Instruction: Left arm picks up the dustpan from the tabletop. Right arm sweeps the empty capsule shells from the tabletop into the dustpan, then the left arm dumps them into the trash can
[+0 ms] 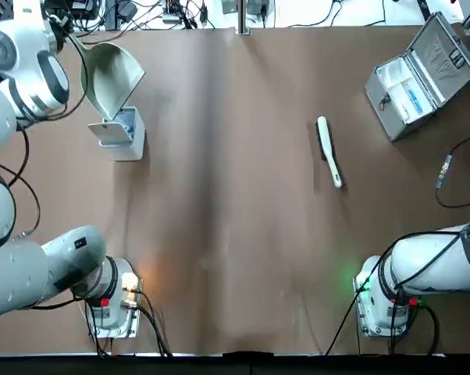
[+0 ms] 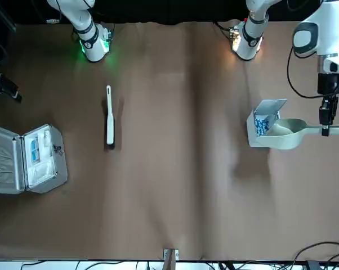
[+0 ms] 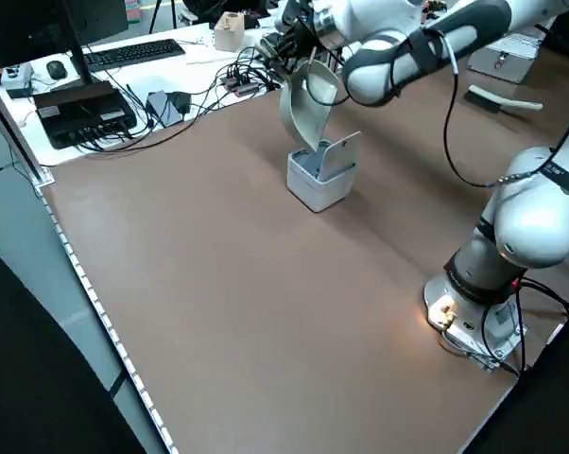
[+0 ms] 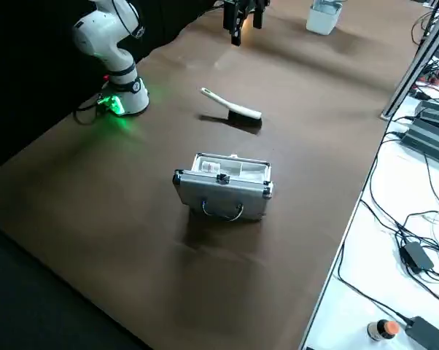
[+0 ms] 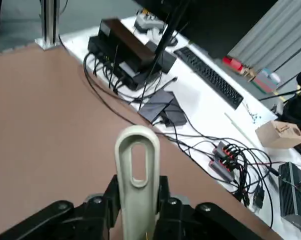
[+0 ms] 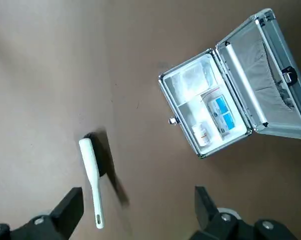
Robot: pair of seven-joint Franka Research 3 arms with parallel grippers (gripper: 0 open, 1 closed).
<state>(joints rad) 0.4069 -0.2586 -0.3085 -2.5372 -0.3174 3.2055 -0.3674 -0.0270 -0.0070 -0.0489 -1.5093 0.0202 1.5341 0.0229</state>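
Matte brown tabletop carries the work area; a white desk with a keyboard and cables adjoins its far edge. Left gripper is positioned above the table's far left part, fingers clamped on the handle of the dustpan. Dustpan is tilted, its scoop at the opening of the bin. Bin stands on the tabletop, lid raised, with blue-and-white capsule shells visible inside. Right gripper is held above the tabletop on the right, fingers apart, nothing between them. Brush lies on the tabletop, right of centre. Metal case stands open at the far right, containing a white tray and blue-marked items. Capsule shells can be made out in the bin.
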